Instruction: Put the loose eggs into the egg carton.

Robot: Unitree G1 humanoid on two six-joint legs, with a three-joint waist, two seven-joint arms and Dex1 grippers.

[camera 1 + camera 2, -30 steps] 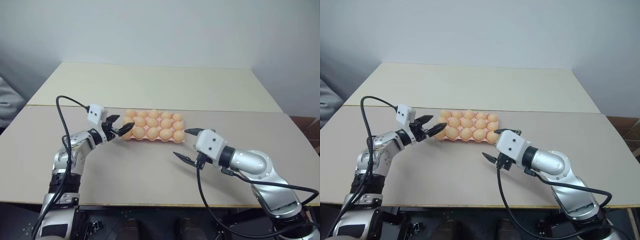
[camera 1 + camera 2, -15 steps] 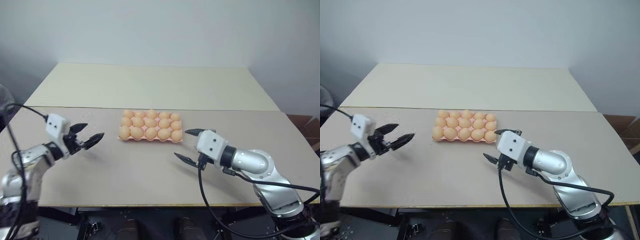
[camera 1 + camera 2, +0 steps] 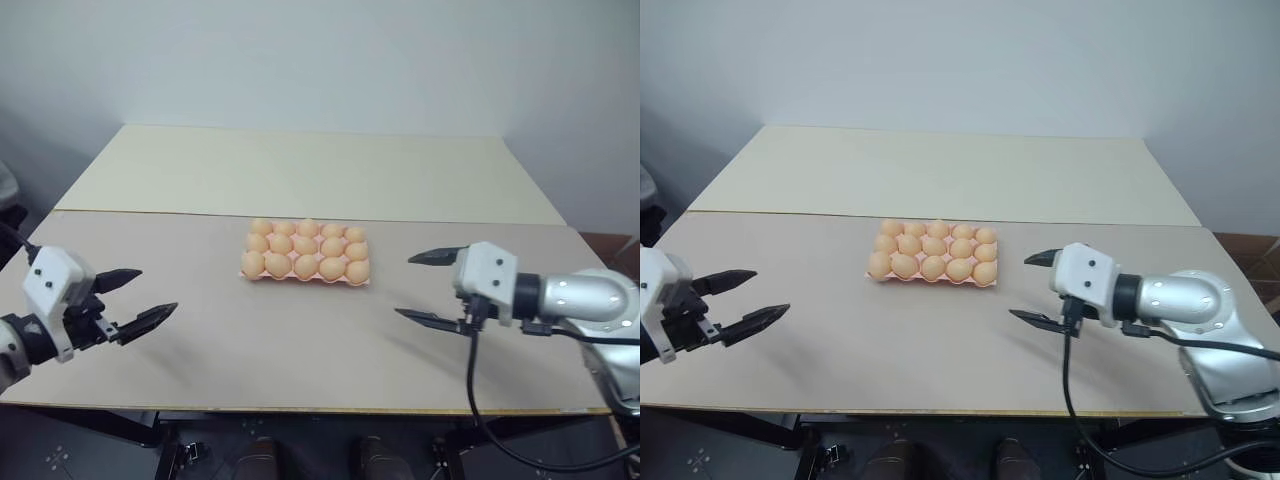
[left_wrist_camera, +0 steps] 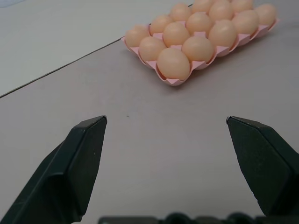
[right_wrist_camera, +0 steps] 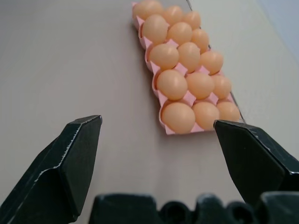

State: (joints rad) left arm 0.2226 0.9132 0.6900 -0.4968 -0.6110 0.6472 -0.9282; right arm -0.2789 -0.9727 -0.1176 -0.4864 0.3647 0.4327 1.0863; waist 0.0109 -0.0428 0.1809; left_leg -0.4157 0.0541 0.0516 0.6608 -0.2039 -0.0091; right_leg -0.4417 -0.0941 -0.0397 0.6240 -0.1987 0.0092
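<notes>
In the middle of the grey-beige desk, close to the seam where it meets a paler cream desk behind it, lies the pink egg carton. Its long side runs across the head views. Every one of its fifteen cups, three rows of five, holds a pale orange-tan egg, so the loose eggs all sit in the carton. In the left wrist view the carton shows corner-on, with one egg at the nearest corner cup; the right wrist view looks along the carton from its short end.

Out to either side, both arms hang above the desk, well apart from the carton. The left gripper is near the desk's front left edge, its white wrist block behind it and its two black fingers pointing toward the middle of the desk; the jaws stand wide apart with nothing between them. The right gripper is on the other side, level with the carton's right end but clear of it, pointing left toward the desk's middle. Its jaws are likewise spread wide and empty, one finger above the other in the head views. A black cable droops from the right wrist down past the desk's front edge.
</notes>
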